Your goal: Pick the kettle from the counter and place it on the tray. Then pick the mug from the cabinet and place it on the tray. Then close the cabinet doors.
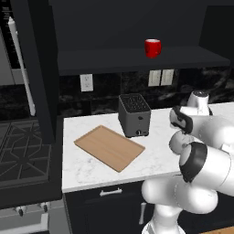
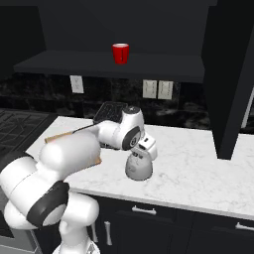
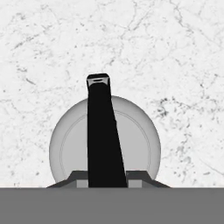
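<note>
The small squat silver-grey metal kettle [image 2: 137, 168] sits on the white marble-patterned counter [image 2: 198, 163], lower centre of the right base view, directly under the two-finger gripper [image 2: 141, 155]. In the hand view its dome [image 3: 140, 140] is crossed by the black top handle [image 3: 103, 131], with the two dark fingertips [image 3: 76, 178] flanking the handle's base, closed on it from either side, as far as I can judge. The kettle looks rigid, smooth and probably light; the dome would slip, so the handle is the place to grip. The left base view adds the light-brown wooden tray [image 1: 109, 147] at centre and the bright red mug [image 1: 152, 47] on the dark cabinet shelf [image 1: 114, 61] above.
</note>
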